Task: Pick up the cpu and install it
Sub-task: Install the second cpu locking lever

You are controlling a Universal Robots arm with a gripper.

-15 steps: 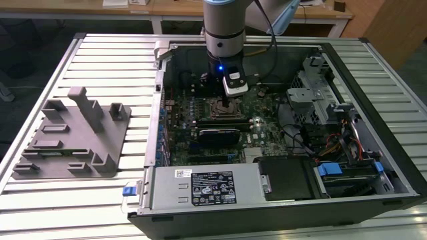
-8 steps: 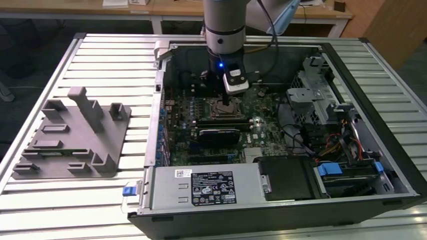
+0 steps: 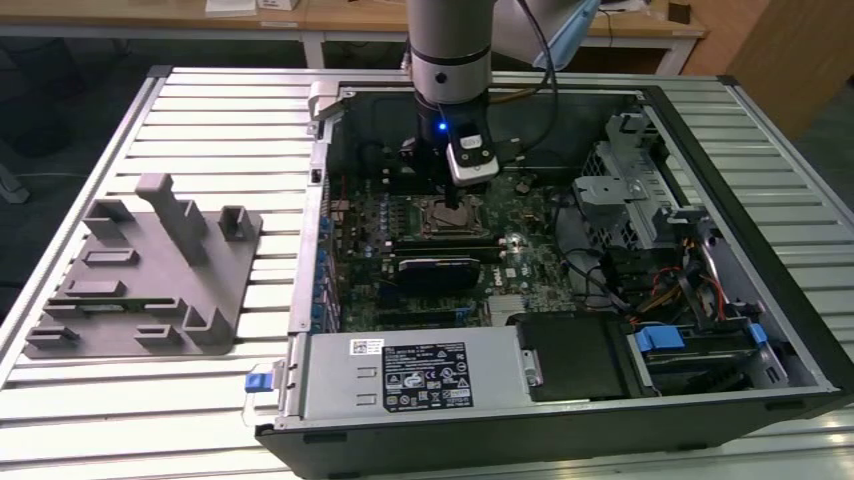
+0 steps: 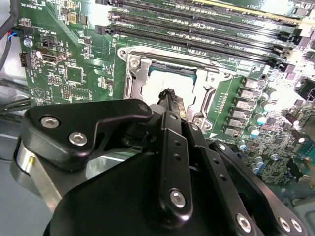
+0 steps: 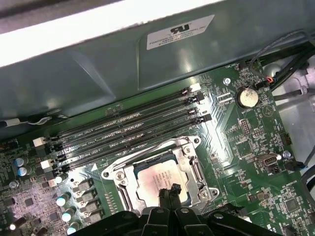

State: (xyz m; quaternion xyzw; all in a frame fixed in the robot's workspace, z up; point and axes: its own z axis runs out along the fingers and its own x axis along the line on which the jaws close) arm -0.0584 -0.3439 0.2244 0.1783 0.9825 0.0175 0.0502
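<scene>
Gripper [image 5: 172, 192]: fingertips pressed together, nothing pinched, poised directly above the cpu [image 5: 156, 181]. Cpu: lies flat in the motherboard socket [image 5: 189, 164], square, no long axis, immediately beneath the jaws, inside the open computer case [image 3: 747, 300].

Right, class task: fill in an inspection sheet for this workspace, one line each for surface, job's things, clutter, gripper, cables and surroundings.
Surface: slatted metal table carrying an opened computer case.
Job's things: cpu lying flat inside the motherboard socket, in both wrist views.
Clutter: grey fixture on the table at the exterior view's left, apart from the case.
Gripper: gripper directly over the cpu, fingertips together at its top; contact cannot be told.
Cables: bundled wires inside the case at the exterior view's right; a cable along the arm.
Surroundings: wooden benches behind.
</scene>
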